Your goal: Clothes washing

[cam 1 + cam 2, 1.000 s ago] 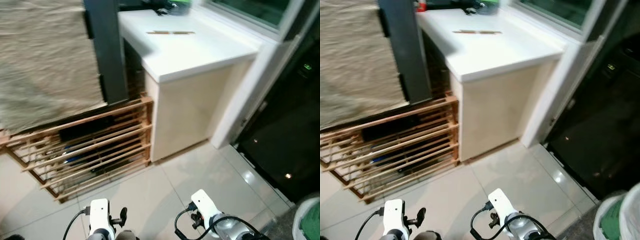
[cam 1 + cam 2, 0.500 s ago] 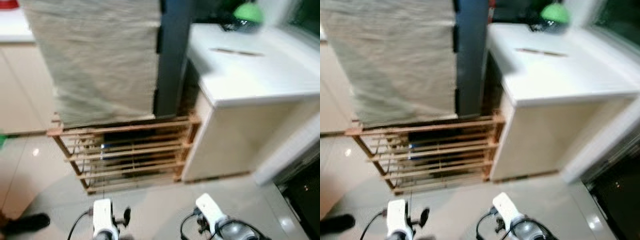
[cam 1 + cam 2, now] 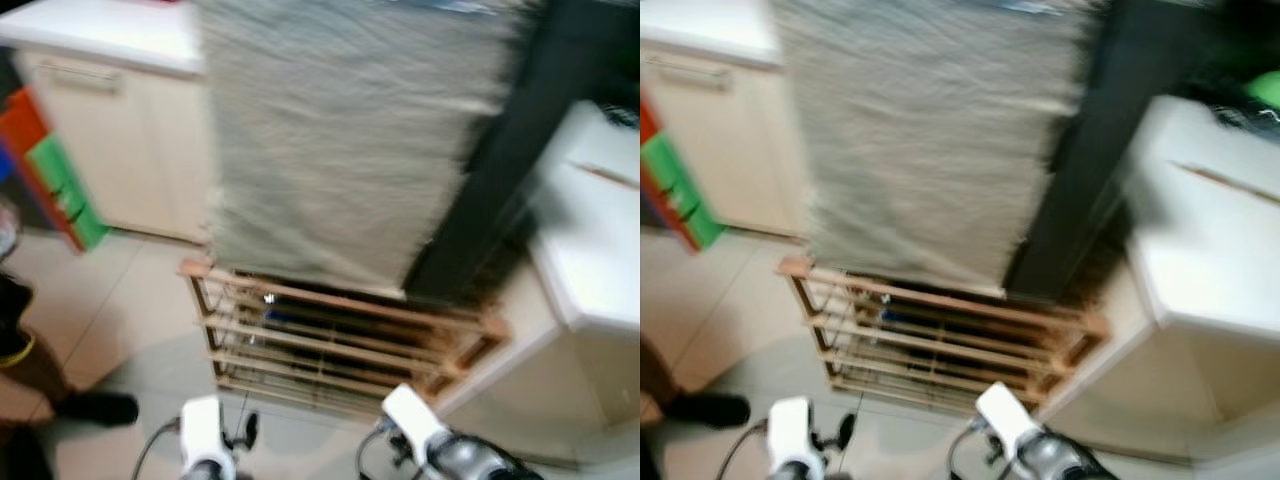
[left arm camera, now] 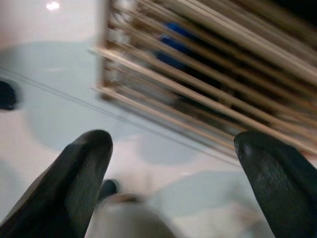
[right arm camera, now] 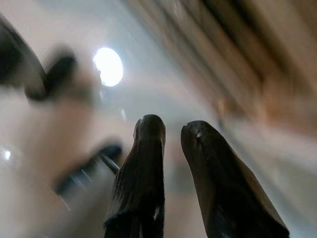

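- Left gripper (image 4: 173, 163), fingers spread wide apart and holding nothing, hangs low over the pale tiled floor (image 3: 130, 290); right gripper (image 5: 171, 144), fingers nearly together with a narrow gap and nothing between them, hangs beside it.
- A grey-beige cloth (image 3: 340, 140) hangs ahead, draped down to a wooden slatted rack (image 3: 340, 340) standing on the floor.
- A white counter (image 3: 600, 260) stands to the right.
- A person's dark shoe (image 3: 95, 408) rests at left.
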Controlling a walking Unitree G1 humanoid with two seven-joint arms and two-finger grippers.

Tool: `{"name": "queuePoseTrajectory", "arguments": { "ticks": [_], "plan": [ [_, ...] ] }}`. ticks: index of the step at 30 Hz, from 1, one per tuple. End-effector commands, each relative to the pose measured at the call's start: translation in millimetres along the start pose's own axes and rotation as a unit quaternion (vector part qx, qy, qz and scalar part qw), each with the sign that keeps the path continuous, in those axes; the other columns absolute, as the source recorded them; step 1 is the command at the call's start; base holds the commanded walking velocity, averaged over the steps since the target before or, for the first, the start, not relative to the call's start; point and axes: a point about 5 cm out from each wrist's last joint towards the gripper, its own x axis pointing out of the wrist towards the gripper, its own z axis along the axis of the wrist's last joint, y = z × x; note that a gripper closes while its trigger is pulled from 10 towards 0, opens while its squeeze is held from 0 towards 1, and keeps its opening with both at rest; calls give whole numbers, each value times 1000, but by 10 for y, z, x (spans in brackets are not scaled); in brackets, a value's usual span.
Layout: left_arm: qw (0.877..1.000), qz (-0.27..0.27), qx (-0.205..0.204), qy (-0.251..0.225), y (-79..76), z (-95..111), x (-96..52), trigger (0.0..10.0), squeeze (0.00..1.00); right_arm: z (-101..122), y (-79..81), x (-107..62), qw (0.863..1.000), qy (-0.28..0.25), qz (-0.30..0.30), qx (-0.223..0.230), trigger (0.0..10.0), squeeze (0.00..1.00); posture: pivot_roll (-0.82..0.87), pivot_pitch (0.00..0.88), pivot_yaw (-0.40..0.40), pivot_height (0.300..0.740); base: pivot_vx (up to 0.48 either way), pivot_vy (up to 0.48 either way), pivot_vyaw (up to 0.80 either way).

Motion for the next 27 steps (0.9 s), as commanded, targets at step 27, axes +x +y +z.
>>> {"name": "queuePoseTrajectory", "arguments": {
  "ticks": [27],
  "plan": [
    [998, 61, 17, 22, -60, -84, -9, 10000, 0, -173, -48, -23, 985, 82, -39, 147, 10000, 0, 129, 40, -252, 740, 38, 0, 119]
  ]
}}
